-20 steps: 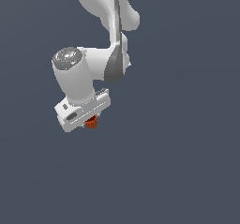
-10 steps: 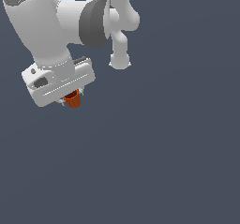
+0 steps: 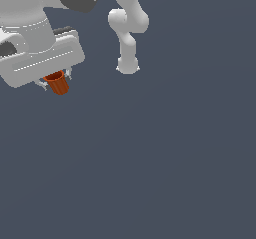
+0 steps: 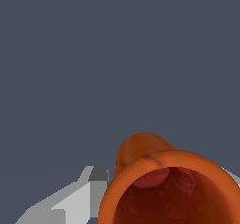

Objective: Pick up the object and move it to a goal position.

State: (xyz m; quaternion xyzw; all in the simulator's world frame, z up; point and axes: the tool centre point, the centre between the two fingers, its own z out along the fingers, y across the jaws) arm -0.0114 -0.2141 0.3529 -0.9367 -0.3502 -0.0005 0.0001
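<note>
Between the closed jaws, orange cup (image 3: 57, 82) (image 4: 159, 185); seemingly nearer the camera than before

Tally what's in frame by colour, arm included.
Orange-red: 1, the small tapered hollow cup, held in the white pincer
White and grey: 1, the robot arm
Total: 2

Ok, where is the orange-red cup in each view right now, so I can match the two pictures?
Exterior view: the orange-red cup sits at the upper left, hanging just under the white gripper.
Wrist view: the cup fills the lower right, rim toward the camera, hollow inside visible.
Shared landmark: a white gripper finger beside the cup.
</note>
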